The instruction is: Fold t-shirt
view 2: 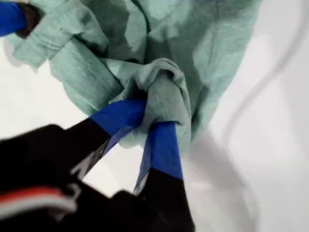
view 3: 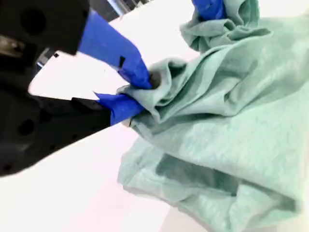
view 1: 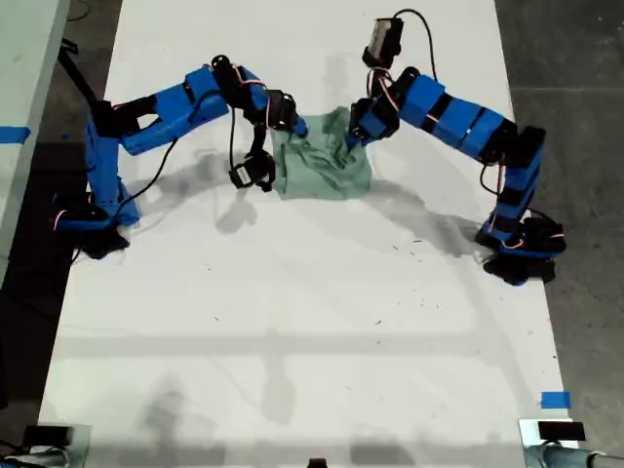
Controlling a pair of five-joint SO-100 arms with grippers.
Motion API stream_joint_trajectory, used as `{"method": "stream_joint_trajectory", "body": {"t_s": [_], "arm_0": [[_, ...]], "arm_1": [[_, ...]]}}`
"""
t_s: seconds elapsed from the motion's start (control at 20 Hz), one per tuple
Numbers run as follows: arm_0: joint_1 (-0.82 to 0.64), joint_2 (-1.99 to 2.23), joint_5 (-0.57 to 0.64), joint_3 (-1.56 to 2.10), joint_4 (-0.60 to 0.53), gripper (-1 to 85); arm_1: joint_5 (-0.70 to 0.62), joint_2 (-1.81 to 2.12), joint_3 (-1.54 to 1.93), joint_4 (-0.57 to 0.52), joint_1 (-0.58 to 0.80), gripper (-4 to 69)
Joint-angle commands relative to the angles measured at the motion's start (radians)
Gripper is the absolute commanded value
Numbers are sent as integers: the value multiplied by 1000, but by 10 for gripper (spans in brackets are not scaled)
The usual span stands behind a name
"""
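The pale mint-green t-shirt [view 1: 322,168] lies crumpled in a small heap on the white table [view 1: 292,322], between the two blue arms. My first gripper [view 1: 357,136] belongs to the arm on the exterior view's right. It is shut on a bunched fold of the t-shirt [view 2: 193,38], and the cloth wraps over my first gripper [view 2: 152,118] at its tips. My second gripper [view 1: 296,127], on the arm at the exterior view's left, is shut on the heap's far-left edge. In the second wrist view, my second gripper [view 3: 142,93] pinches a rolled hem of the t-shirt [view 3: 241,121].
The arm bases stand at the table's side edges in the exterior view, one [view 1: 93,219] on its left, the other [view 1: 522,244] on its right. A blue tape mark [view 1: 554,400] sits near the front right corner. Dark floor [view 1: 575,117] borders the table.
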Motion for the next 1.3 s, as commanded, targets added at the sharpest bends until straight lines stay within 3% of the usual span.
{"method": "stream_joint_trajectory", "body": {"t_s": [0.0,0.15,0.2,0.25,0.5,0.8,0.85,0.95,1.0,1.1,1.25], "arm_0": [[-84,-18,-31,-9,-37,180],[-155,-32,-80,0,20,196],[-173,-28,-100,6,52,207],[-187,-14,-107,18,75,208],[-190,204,-115,97,147,202],[-104,565,-109,282,215,191],[-74,632,-109,367,198,174],[6,805,-106,615,110,23],[46,896,-106,744,69,1],[126,1085,-138,1008,-12,1],[238,1331,-242,1385,-160,0]], "arm_1": [[25,29,34,-115,91,189],[41,-46,49,-114,169,284],[5,-49,61,-126,179,458],[-18,-48,61,-120,189,469],[-78,179,106,-35,264,337],[-130,842,469,64,325,283],[-123,946,568,72,301,216],[-67,1100,759,69,195,77],[-26,1144,847,52,120,30],[71,1175,991,-26,-49,-13],[189,1080,1088,-247,-272,-13]]}}
